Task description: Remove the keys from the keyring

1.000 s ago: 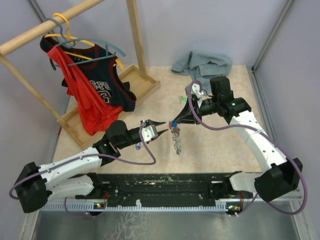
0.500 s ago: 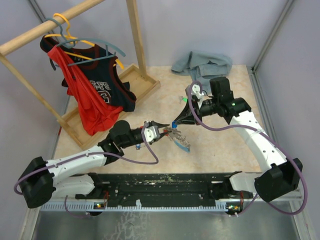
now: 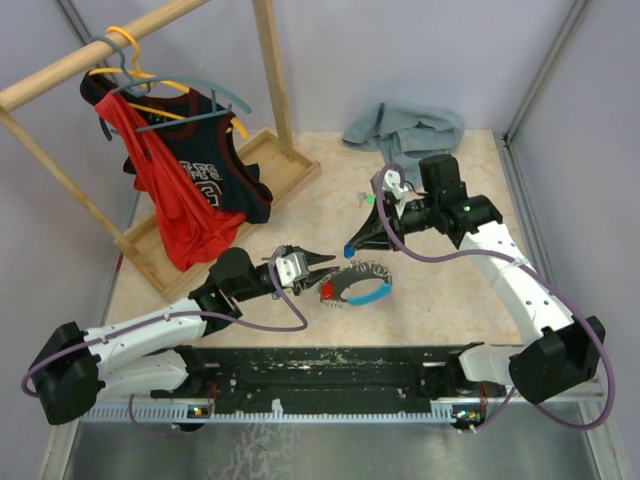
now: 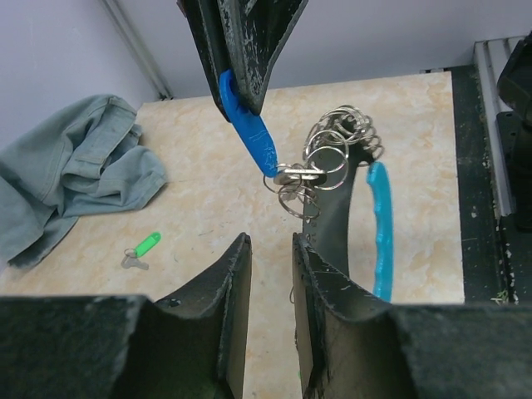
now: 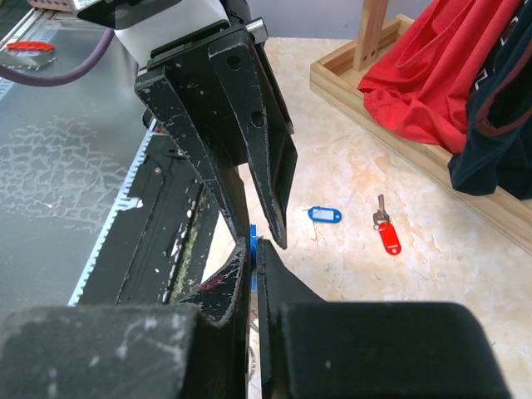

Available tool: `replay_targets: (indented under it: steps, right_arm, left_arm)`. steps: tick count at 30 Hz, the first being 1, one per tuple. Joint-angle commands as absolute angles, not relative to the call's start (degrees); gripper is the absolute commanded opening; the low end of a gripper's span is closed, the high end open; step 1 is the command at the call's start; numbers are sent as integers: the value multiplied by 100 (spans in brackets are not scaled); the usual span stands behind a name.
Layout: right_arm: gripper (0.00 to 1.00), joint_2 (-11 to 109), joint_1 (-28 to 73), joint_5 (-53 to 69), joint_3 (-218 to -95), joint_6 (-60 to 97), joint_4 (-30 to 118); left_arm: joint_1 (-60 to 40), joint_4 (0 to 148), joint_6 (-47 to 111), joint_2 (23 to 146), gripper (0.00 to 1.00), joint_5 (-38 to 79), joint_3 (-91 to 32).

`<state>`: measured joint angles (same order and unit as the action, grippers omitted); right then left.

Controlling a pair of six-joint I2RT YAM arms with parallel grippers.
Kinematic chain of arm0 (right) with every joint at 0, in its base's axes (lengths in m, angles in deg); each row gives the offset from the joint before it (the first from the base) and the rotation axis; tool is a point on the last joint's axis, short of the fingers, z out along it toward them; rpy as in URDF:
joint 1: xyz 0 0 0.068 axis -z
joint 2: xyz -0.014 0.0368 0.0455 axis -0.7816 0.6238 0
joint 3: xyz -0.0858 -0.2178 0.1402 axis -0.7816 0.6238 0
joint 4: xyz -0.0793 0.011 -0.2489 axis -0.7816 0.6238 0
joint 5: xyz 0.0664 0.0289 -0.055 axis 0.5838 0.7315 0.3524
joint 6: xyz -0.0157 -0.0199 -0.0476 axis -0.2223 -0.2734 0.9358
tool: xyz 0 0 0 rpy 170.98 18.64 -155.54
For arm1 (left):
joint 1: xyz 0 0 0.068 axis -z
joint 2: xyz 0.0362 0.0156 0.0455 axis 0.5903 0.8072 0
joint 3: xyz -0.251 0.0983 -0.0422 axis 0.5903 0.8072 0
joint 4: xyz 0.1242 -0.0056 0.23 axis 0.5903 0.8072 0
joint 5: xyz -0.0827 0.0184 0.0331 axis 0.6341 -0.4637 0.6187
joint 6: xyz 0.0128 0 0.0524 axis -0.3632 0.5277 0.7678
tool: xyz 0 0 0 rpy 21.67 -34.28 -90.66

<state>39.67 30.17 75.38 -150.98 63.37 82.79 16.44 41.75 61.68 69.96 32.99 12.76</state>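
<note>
Beige marbled table [image 3: 440, 300], lilac walls behind.

Far L: wooden rack [image 3: 270, 90] w/ hangers. Red top [image 3: 175, 215] and navy jersey [image 3: 220, 175] hung on it, lower ends reaching rack's base. Near that base, per R wrist cam: two loose keys flat on table, apart from each other: blue-tag key [image 5: 324, 214] and red-tag key [image 5: 386, 237].

L of centre: L gripper [image 3: 322, 266] high over table, pointing R toward bunch. Jaws narrow, slim gap w/ table visible through it in own cam, nothing seen clamped. Cannot tell if a fingertip touches bunch.

Centre: keyring [image 4: 326, 154], cluster of silvery rings, up off table between the two grippers, just ahead of L gripper. Strung w/ light-blue tag [image 4: 381, 224] and red tag [image 3: 327, 290], the red at end nearest L gripper. Key blades too small to make out. Cannot tell if lower end of bunch rests on table.

R of that: R gripper [image 3: 350, 246] clamped tight on dark-blue tag [image 4: 249, 133], tag's far end hooked into ring cluster.

Behind R gripper: green-tag key [image 4: 146, 244] loose on table, well apart from bunch. Back centre-R: grey-blue cloth [image 3: 405, 128] crumpled by back wall.
</note>
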Motion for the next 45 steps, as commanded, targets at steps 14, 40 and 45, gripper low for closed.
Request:
replay_targets:
  steps: [14,40,45]
  right_arm:
    - [0,3955,3040,7903,-15405,6407,8121]
    - [0,3946,3040,7929,-15399,6337,8082]
    - [0,3947,3040,7946,-15397,6307,8055]
  left_arm:
    - [1760,3771,4527,7025,26,3216,1202]
    - [2672,4402,4566,7447,24,1147,689]
    - [2709,4389,4585,7510,24,1007,634]
